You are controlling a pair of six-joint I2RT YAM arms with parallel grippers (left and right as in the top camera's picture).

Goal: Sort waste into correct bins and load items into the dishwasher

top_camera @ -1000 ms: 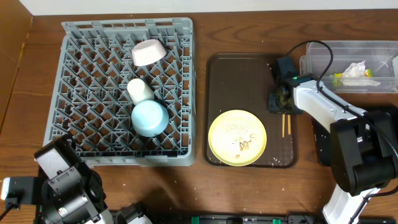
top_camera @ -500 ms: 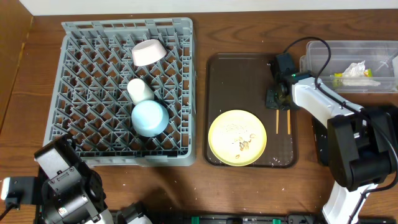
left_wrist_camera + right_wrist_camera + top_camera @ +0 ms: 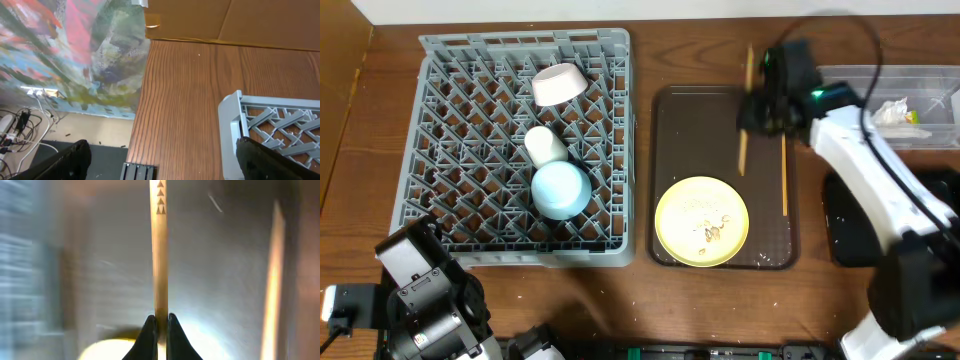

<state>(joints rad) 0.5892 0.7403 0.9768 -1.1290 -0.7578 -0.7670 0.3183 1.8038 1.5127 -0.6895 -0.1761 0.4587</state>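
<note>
My right gripper (image 3: pixel 760 108) is shut on one wooden chopstick (image 3: pixel 744 120) and holds it in the air over the dark-brown tray (image 3: pixel 690 130); the wrist view shows the fingers (image 3: pixel 160 325) pinching the stick (image 3: pixel 159 255). The second chopstick (image 3: pixel 784 170) lies on the tray and also shows in the right wrist view (image 3: pixel 272 280). The pale-yellow plate (image 3: pixel 701 221) with rice crumbs (image 3: pixel 710 232) sits on the tray's near end. The white bowl (image 3: pixel 558 84), white cup (image 3: pixel 545 145) and light-blue bowl (image 3: pixel 561 190) stand in the grey dish rack (image 3: pixel 440 60). My left gripper (image 3: pixel 160 165) is open and empty.
The clear tub (image 3: pixel 840 78) at the far right holds the tissue (image 3: pixel 890 110) and the green-yellow wrapper (image 3: pixel 885 128). The black tub (image 3: pixel 845 230) sits in front of it, partly under my right arm. The rack's corner (image 3: pixel 270 115) shows in the left wrist view.
My right gripper has lifted one chopstick off the tray and moved it up and toward the tray's far edge. The other chopstick stays on the tray. The left arm has not moved.
</note>
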